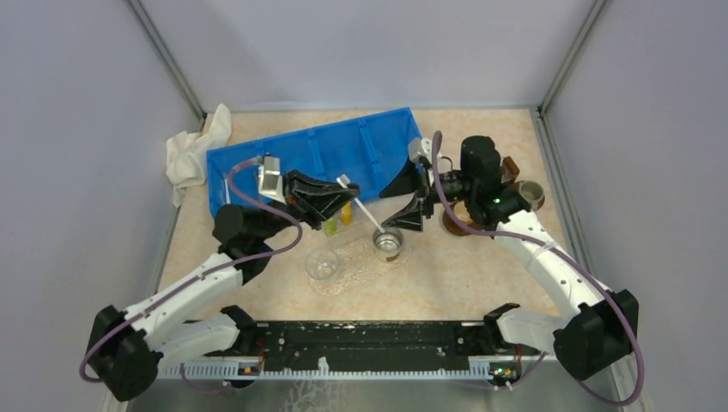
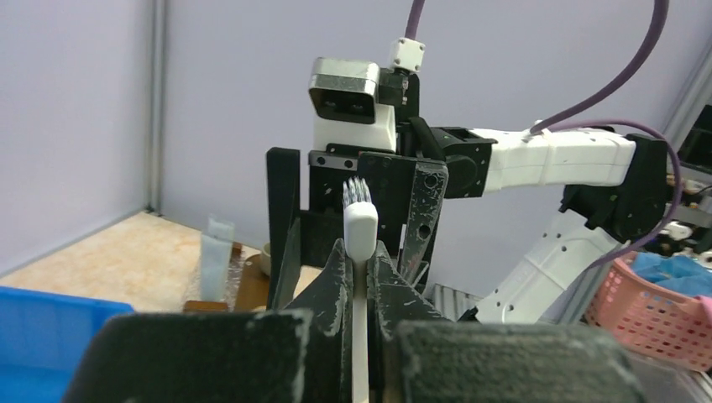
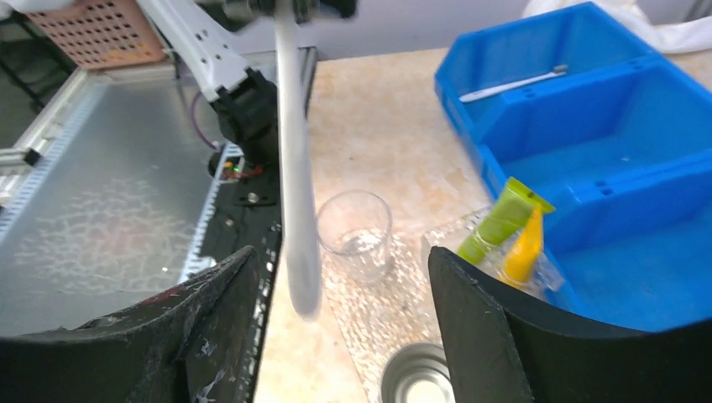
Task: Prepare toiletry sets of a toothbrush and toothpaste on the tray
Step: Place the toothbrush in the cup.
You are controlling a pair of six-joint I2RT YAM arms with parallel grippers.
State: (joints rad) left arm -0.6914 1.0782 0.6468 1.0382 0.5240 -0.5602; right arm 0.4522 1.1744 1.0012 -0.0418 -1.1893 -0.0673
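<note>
Over clear tray (image 1: 350,275) | my left gripper (image 2: 359,252) clamped on toothbrush (image 2: 361,220) | right gripper (image 3: 340,269) jaws apart, straddling it | toothpaste (image 3: 499,227) beside blue bin (image 3: 638,126)

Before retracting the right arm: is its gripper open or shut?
Open: the right gripper has its black fingers wide apart, clear of the thin white toothbrush, which the left gripper clamps.

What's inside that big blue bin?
In the blue bin, one toothbrush lies in an end compartment. The other compartments shown look bare; a finger of the right tool covers its nearest corner.
</note>
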